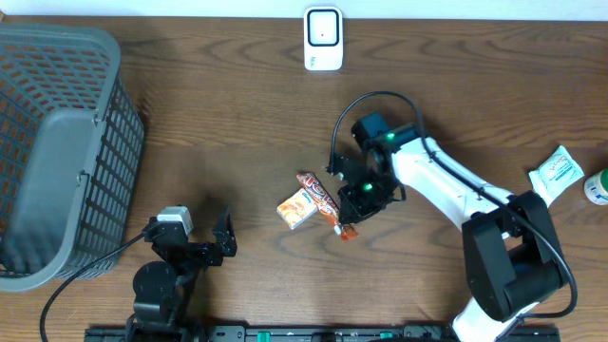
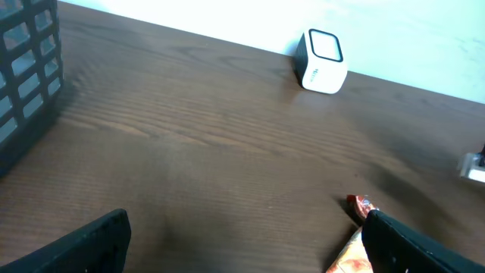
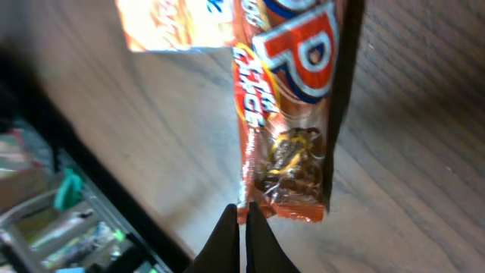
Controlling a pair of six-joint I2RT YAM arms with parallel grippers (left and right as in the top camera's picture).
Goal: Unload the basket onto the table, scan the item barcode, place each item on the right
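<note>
A long red-brown snack bar (image 1: 318,197) lies slanted at mid-table, its side against a small orange packet (image 1: 297,209). My right gripper (image 1: 346,226) is shut above the wrapper's end seam. In the right wrist view the fingertips (image 3: 256,227) hover over the seam's corner of the bar (image 3: 292,114), with the orange packet (image 3: 178,23) beyond. The white scanner (image 1: 323,38) stands at the far edge. My left gripper (image 1: 220,242) stays open near the front left with nothing in it; its view shows the scanner (image 2: 322,61) and the bar's tip (image 2: 360,205).
A grey mesh basket (image 1: 57,142) fills the left side. A white sachet (image 1: 556,173) and a green-and-white item (image 1: 597,187) lie at the right edge. A black rail runs along the table's front edge (image 1: 285,332).
</note>
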